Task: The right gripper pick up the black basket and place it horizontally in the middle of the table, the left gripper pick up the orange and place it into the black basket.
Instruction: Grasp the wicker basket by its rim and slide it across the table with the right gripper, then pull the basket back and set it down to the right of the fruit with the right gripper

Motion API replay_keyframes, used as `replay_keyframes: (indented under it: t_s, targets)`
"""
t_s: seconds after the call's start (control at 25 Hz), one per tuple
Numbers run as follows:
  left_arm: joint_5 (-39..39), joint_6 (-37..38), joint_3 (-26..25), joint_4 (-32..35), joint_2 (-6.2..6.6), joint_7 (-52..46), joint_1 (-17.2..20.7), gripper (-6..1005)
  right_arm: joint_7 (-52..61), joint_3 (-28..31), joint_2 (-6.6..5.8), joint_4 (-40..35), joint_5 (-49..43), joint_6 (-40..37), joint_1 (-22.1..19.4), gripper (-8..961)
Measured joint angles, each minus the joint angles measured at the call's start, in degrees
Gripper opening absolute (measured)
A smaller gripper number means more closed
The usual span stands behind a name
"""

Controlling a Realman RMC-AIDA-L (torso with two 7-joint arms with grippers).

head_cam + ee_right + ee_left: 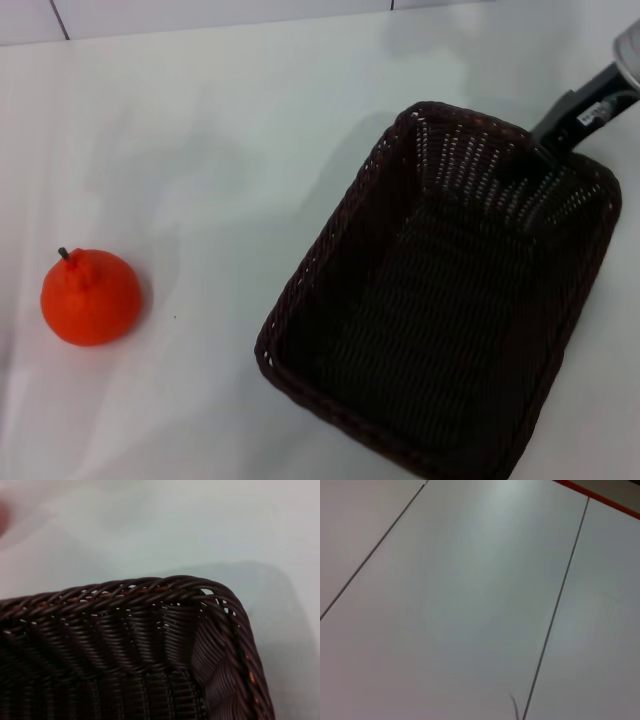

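We reach the right gripper [548, 150] to the far rim of the black wicker basket [440, 300], jaws hidden so grip unknown; orange [90, 297] waits well left on table [220, 150].

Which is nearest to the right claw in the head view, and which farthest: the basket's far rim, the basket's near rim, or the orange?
1. Far rim of the black basket, right beside the right claw.
2. Near rim, toward the robot.
3. Orange, far on the left of the table.
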Motion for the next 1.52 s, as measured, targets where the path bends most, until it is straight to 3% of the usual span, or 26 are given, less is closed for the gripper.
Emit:
replay_keyframes:
  t_s: [0.32,0.64,0.84,0.92,1.28,1.52]
  targets:
    - [0.04,-0.56,0.09,0.03,0.01,0.00,-0.18,749,3.70,11.36,-1.08,-1.66,0.55,7.46,-2.69,176]
    - [0.03,-0.91,0.09,0.03,0.09,-0.47,-0.27,748,8.00,17.00,-2.69,0.78,10.69,6.27,-8.95,158]
    - [0.07,-0.96,0.16,-0.25,0.17,-1.66,-0.59,748,10.54,18.93,-2.76,2.80,15.25,3.13,-10.94,160]
    - [0.08,-1.01,0.23,-0.44,0.18,-2.26,-0.63,748,11.52,19.56,-2.58,3.43,16.48,1.30,-11.53,162]
    - [0.12,-1.26,1.14,-1.12,0.28,-3.97,-0.53,748,13.66,19.58,0.33,7.99,17.31,-7.61,-10.86,177]
    - [0.12,-1.58,1.45,-1.11,0.27,-4.16,-0.12,748,14.95,20.04,1.34,9.81,18.08,-10.28,-10.06,187]
